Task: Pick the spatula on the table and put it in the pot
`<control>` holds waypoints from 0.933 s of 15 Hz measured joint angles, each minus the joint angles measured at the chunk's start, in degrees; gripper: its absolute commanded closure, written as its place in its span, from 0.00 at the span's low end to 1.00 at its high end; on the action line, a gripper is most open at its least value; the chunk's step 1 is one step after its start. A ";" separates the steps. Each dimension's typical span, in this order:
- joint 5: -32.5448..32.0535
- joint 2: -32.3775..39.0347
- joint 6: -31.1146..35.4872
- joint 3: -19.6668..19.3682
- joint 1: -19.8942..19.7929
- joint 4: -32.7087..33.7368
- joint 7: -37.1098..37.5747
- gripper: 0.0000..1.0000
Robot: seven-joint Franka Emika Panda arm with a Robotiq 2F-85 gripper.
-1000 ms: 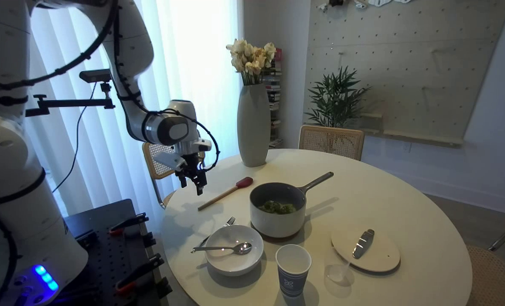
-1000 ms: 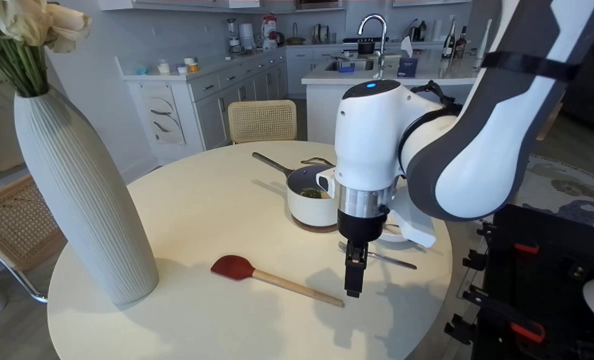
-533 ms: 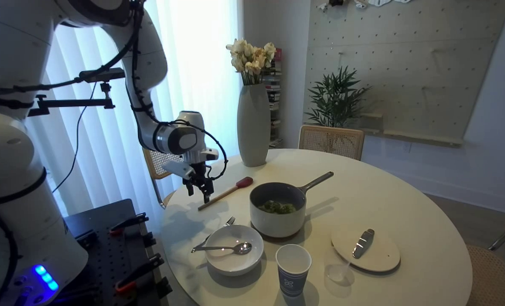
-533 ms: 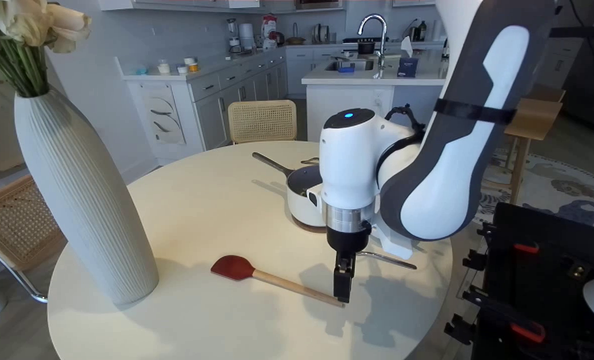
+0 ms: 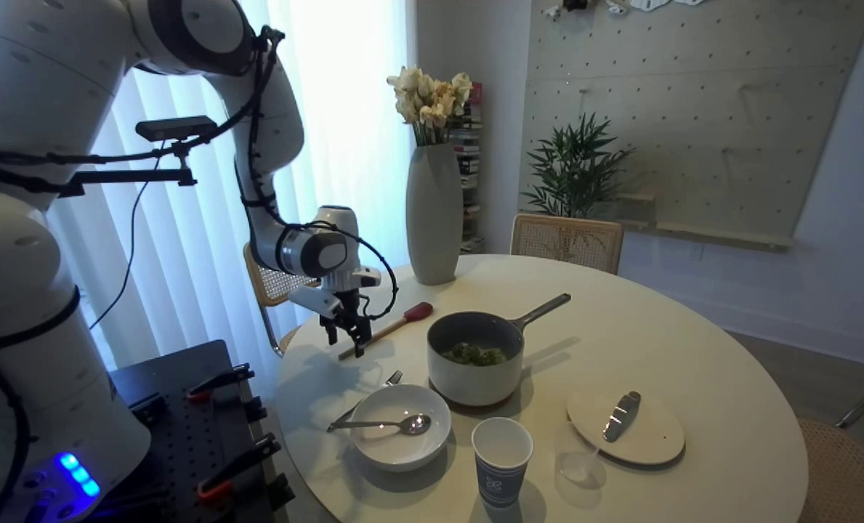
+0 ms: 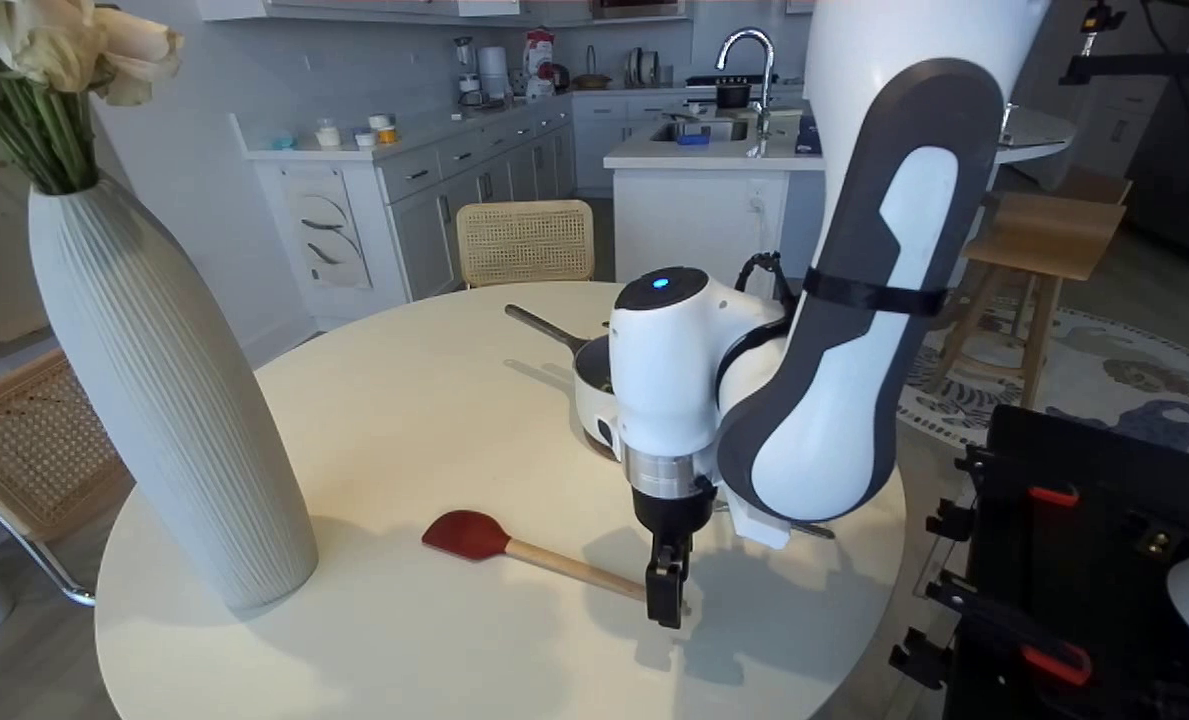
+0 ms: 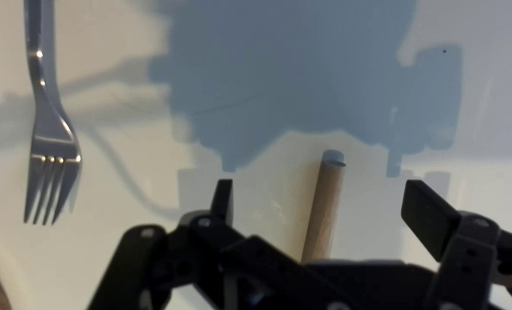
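Note:
The spatula lies flat on the table, with a red head and a wooden handle, in both exterior views [image 5: 418,312] [image 6: 469,536]. My gripper [image 5: 346,347] is open and low over the handle's end; it also shows in an exterior view [image 6: 665,615], where it covers part of the handle near its tip. In the wrist view the fingers [image 7: 318,189] stand apart, with the bare wooden handle [image 7: 324,202] between them, touching neither. The pot [image 5: 475,378] is white outside and dark inside, with green food in it; the arm partly hides it in an exterior view [image 6: 594,405].
A fork [image 7: 53,146] lies near the gripper. A white bowl [image 5: 432,439] with a spoon, a paper cup [image 5: 501,472], a clear cup [image 5: 577,465] and a plate [image 5: 657,450] with a knife stand on the table [image 5: 729,407]. A tall vase [image 6: 174,400] stands near the spatula's head.
My gripper has moved down and across the table, from above and beside the spatula to low around its handle's end. It stays open. The spatula and pot have not moved.

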 measured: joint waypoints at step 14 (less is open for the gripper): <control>0.22 5.66 0.07 -0.64 1.54 5.95 1.15 0.08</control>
